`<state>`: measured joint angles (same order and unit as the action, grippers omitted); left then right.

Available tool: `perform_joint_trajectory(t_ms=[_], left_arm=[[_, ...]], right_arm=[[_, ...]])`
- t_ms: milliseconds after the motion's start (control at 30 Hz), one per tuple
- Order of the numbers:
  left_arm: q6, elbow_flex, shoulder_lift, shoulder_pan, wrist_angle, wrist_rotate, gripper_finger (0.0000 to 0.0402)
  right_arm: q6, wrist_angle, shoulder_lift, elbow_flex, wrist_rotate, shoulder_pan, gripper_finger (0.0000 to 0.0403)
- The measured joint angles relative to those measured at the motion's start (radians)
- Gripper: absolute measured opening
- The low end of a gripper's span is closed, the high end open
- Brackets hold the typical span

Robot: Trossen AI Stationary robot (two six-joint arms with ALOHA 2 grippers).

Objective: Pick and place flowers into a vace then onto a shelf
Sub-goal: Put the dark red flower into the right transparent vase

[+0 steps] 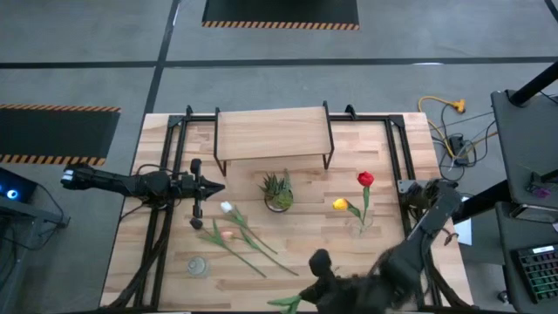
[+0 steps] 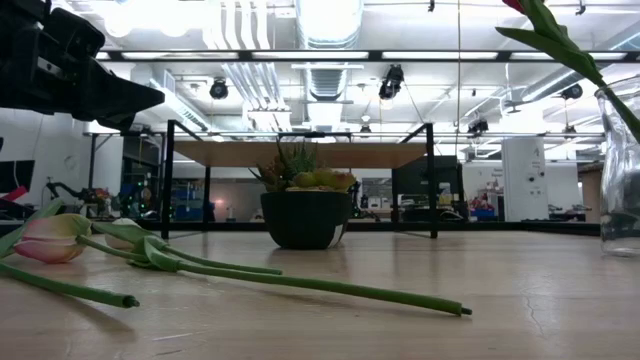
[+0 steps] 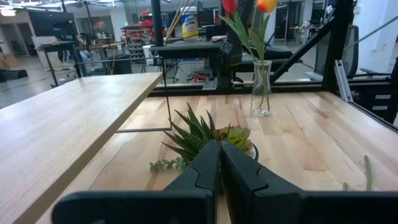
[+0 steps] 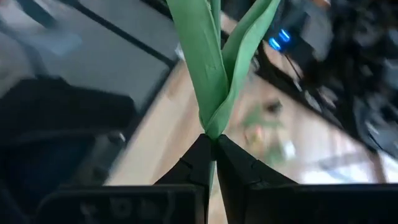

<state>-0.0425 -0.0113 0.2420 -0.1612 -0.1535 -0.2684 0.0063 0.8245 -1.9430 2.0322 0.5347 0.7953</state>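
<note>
A clear glass vase (image 1: 362, 218) (image 3: 261, 87) stands right of centre, and a red tulip (image 1: 365, 180) and a yellow tulip (image 1: 340, 204) stick up out of it. A white tulip (image 1: 227, 208) and a pink tulip (image 1: 227, 234) (image 2: 50, 240) lie flat on the table, left of centre. My right gripper (image 1: 305, 298) (image 4: 211, 140) is at the table's near edge, shut on another flower; only its green leaves (image 1: 283, 303) show. My left gripper (image 1: 220, 186) (image 3: 219, 146) hovers shut, left of the potted plant. The shelf (image 1: 273, 135) stands at the far side. My right gripper pinches the flower between its two fingertips (image 4: 233, 155), just where the green leaves fork from the stem (image 4: 213, 127). The leaves stand out beyond the fingertips, and a sliver of stem runs back between the fingers. The flower head is out of view.
A small spiky potted plant (image 1: 277, 192) (image 2: 305, 215) stands at the centre, in front of the shelf. A small clear glass object (image 1: 198, 265) sits near the left near corner. Black frame rails (image 1: 170, 157) run along both table sides. There is bare wood between the plant and the vase.
</note>
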Motion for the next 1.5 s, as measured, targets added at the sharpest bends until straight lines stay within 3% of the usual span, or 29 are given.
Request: perform_joint_trajectory(t_ms=[133, 300, 533, 767, 1000, 1267, 1500], left_arm=[[0.000, 0.000, 0.000, 0.000, 0.000, 0.000, 0.0000], [0.000, 0.000, 0.000, 0.000, 0.000, 0.000, 0.0000], [0.000, 0.000, 0.000, 0.000, 0.000, 0.000, 0.0000], [0.000, 0.000, 0.000, 0.000, 0.000, 0.000, 0.0000], [0.000, 0.000, 0.000, 0.000, 0.000, 0.000, 0.0000], [0.000, 0.000, 0.000, 0.000, 0.000, 0.000, 0.0000], [0.000, 0.000, 0.000, 0.000, 0.000, 0.000, 0.0000]], right_arm=[[-0.095, -0.168, 0.121, -0.166, -0.161, -0.077, 0.0010], [-0.136, -0.366, 0.300, -0.464, -0.224, -0.141, 0.0009], [-0.134, -0.634, 0.599, -0.803, -0.209, -0.093, 0.0009], [-0.119, -0.785, 0.835, -1.090, -0.052, 0.006, 0.0009], [-0.092, -0.787, 1.022, -1.216, 0.068, 0.067, 0.0009], [-0.068, -0.702, 1.128, -1.281, 0.245, 0.099, 0.0009], [-0.062, -0.643, 1.155, -1.288, 0.254, 0.100, 0.0009]])
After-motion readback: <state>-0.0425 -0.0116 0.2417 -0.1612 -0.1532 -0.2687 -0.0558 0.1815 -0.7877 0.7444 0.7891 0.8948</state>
